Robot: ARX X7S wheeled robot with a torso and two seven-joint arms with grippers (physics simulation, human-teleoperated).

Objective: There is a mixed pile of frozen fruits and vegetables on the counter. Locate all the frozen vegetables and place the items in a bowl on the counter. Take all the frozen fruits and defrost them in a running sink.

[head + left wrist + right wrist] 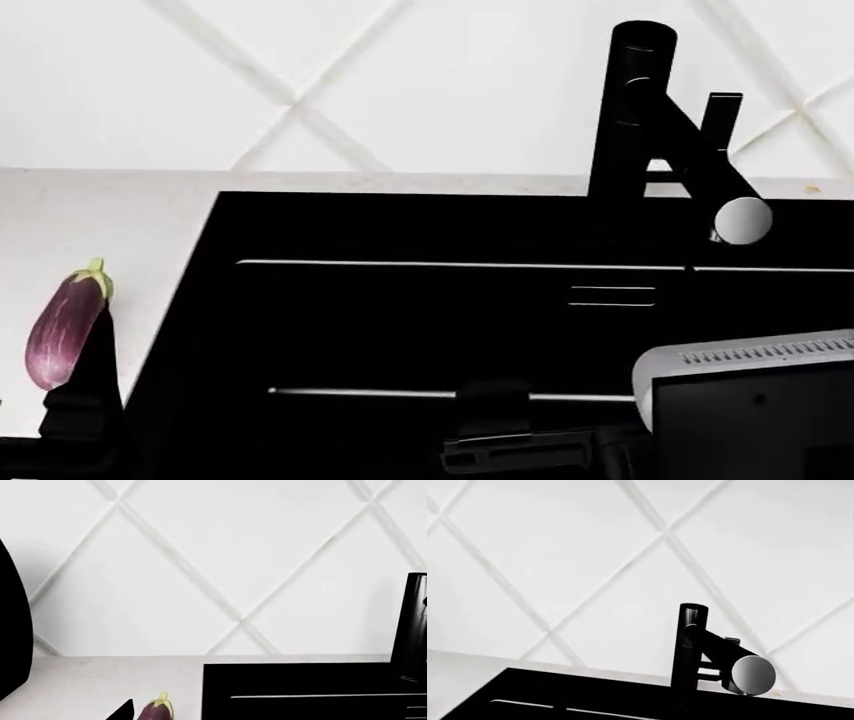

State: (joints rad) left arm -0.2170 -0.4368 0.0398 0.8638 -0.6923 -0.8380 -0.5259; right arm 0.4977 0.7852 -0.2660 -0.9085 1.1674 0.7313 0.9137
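The dark-purple striped eggplant [64, 330] with its pale green cap is at the left of the head view, over the white counter [94, 215] beside the black sink [400, 320]. My left gripper [83, 410] is right at its lower end, with one black finger along its side. In the left wrist view the eggplant's cap end [157, 711] shows beside one fingertip [123, 712]; the other finger is lost against the sink [300, 685]. My right gripper [521, 440] is a dark shape over the sink, its jaws unreadable. The fruits and the bowl are out of view.
The black angular faucet [667, 150] stands at the back of the sink, spout toward me; it also shows in the right wrist view [714, 655] and the left wrist view [413, 625]. A black rounded object [10, 630] is close on one side. White diamond-tiled wall behind.
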